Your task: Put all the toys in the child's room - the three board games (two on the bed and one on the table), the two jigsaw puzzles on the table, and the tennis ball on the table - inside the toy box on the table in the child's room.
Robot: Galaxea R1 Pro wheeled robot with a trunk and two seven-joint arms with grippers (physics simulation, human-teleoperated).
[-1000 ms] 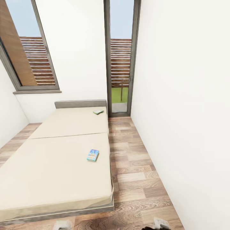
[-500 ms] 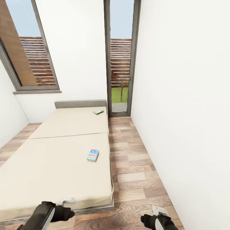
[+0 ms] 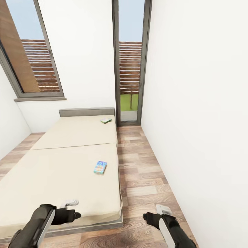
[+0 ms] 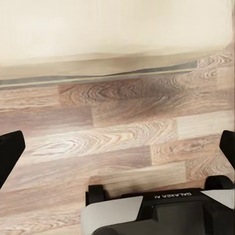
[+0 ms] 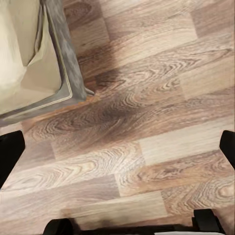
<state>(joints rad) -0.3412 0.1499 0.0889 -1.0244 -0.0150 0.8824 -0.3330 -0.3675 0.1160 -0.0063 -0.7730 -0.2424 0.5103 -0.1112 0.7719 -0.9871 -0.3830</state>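
Two board games lie on the beige bed (image 3: 62,172). A white, green and blue box (image 3: 100,167) rests near the mattress's right edge, and a green one (image 3: 106,121) sits by the grey headboard. My left gripper (image 3: 71,209) hovers open over the bed's near corner. Over the wood floor beside the bed, my right gripper (image 3: 155,213) is open too. In the left wrist view the left gripper (image 4: 117,152) has its fingertips (image 4: 10,149) far apart above the planks. In the right wrist view the right gripper (image 5: 117,152) is spread the same way. The toy box, table, puzzles and tennis ball are out of view.
A strip of plank floor (image 3: 144,172) runs between the bed and the white right wall (image 3: 199,120). A tall glass door (image 3: 130,69) closes its far end. A window (image 3: 34,62) sits up and to the left of the headboard. The bed frame's corner (image 5: 63,83) lies near my right gripper.
Both arms have risen from the bottom edge into the head view, the left one reaching over the bed's near corner. The boxes on the bed have not moved.
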